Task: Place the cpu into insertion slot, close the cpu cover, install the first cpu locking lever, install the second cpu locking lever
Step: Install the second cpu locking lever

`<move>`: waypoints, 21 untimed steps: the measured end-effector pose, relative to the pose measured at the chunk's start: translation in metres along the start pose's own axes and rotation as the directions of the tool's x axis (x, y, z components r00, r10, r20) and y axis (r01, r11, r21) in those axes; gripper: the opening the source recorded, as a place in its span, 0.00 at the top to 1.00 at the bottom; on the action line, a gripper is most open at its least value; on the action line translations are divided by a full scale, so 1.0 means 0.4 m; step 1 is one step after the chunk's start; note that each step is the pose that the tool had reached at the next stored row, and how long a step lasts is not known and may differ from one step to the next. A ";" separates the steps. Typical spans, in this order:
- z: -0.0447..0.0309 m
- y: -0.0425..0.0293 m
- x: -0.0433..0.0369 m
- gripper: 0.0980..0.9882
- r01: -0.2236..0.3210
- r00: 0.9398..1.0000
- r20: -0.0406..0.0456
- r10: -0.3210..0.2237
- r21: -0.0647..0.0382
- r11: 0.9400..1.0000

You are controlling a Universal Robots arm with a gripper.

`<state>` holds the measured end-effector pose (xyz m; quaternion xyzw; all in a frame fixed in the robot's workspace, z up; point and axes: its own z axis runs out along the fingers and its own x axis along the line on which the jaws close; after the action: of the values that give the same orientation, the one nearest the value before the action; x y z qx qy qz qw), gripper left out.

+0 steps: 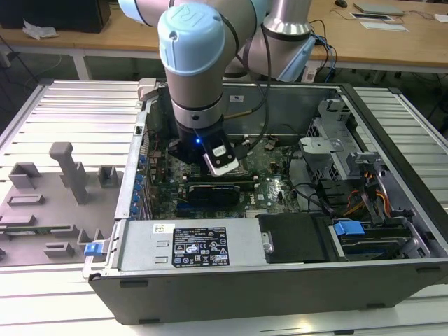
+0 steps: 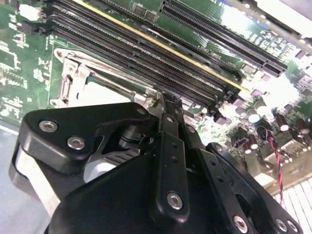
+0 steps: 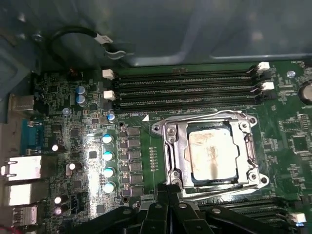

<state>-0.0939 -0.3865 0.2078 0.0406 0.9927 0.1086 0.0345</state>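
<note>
In the first wrist view the cpu (image 3: 212, 155), a dull silver square with smudges, lies inside the insertion slot (image 3: 171, 181) on the green motherboard. The cpu cover (image 3: 178, 137), a silvery frame, lies flat around it. Thin metal lever rods run along the frame's sides. My gripper (image 3: 163, 192) is at the socket's near edge with its black fingers pressed together. The second wrist view has the same gripper (image 2: 163, 100) shut, its tip just beside the socket frame (image 2: 68, 80). I see nothing between the fingers. In the exterior view the arm's wrist (image 1: 199, 133) reaches down into the open computer case.
Black memory slots (image 3: 185, 90) run along the far side of the socket, and capacitors (image 3: 108, 163) stand beside it. A grey power-supply box (image 1: 189, 245) sits along the case's front. Drive cages and cables (image 1: 343, 168) crowd the exterior view's right. A grey fixture tray (image 1: 56, 196) lies outside the case.
</note>
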 end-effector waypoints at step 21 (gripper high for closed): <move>-0.002 0.100 -0.102 0.99 0.007 1.000 -0.001 -0.007 0.120 0.993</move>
<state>-0.0505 -0.3514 0.2197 0.0393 0.9975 0.0485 0.0319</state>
